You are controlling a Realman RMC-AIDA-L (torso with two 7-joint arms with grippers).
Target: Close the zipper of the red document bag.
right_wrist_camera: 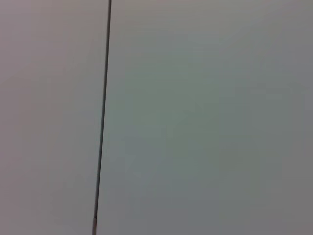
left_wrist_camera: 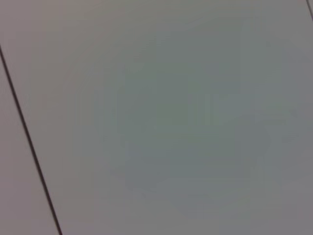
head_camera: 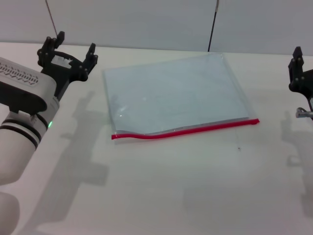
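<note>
Red document bag (head_camera: 176, 93): laid flat at centre frame on the white table (head_camera: 161, 196); zipper (head_camera: 186, 130) runs left to right along its lower edge.

Left gripper (head_camera: 74, 51): upper left, fingers spread wide, nothing held or touched; bag lies to its right, judged the nearer arm.

Right gripper (head_camera: 299, 71): right edge, partly cropped; fingers open, how wide cannot be told.

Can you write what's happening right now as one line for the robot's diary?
bag: flat on table | zipper: untouched | left end effector: open, left of bag | right end effector: right edge
</note>
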